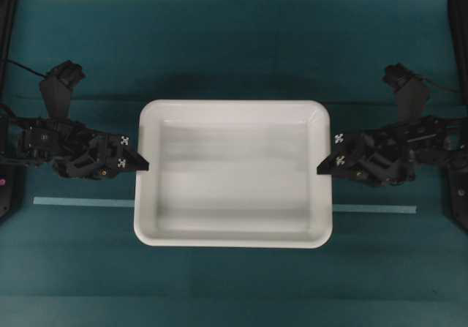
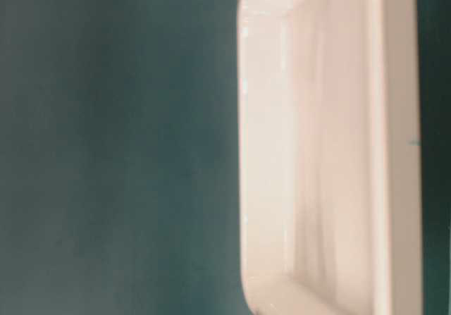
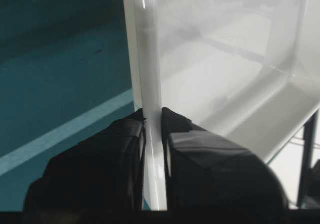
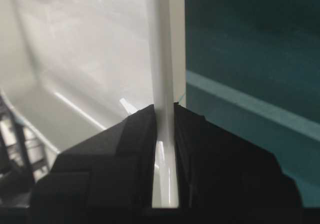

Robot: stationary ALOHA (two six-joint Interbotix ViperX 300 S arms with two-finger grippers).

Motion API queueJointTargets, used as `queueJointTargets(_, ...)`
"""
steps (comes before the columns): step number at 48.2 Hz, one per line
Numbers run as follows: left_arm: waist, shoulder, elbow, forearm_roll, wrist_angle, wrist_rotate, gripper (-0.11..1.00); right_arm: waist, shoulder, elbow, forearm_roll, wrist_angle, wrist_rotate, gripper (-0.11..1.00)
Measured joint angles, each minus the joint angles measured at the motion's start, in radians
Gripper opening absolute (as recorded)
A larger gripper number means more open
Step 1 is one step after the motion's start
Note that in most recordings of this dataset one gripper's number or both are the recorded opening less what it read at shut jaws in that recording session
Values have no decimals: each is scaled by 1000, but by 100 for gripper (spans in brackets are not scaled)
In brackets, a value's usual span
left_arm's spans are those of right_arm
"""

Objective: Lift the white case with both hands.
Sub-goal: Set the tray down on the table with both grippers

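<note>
You have left gripper (image 1: 143, 164) at 9 o'clock, right gripper (image 1: 322, 169) at 3 o'clock, fingers pinching white case (image 1: 232, 175) rim; lift looks underway, carry it higher

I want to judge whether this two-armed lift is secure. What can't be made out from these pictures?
- Underside of the white case: hidden by the case itself in every view, so any gap above the table cannot be told.
- Table-level view: blurred, cuts off the case and shows neither claw.
- Left claw and right claw: the wrist views show the rim pinched, but the bottom frame edge cuts off how deep.
</note>
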Motion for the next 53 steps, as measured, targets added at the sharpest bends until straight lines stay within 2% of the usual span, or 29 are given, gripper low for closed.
queueJointTargets(11,15,64,26,0,-64,2,6,15,94,0,0,-34,0,11)
queueJointTargets(24,18,149,28,0,-133,2,6,20,104,38,0,-80,-3,11)
queueJointTargets(53,18,229,8,0,-147,2,6,23,160,63,3,-110,-5,11)
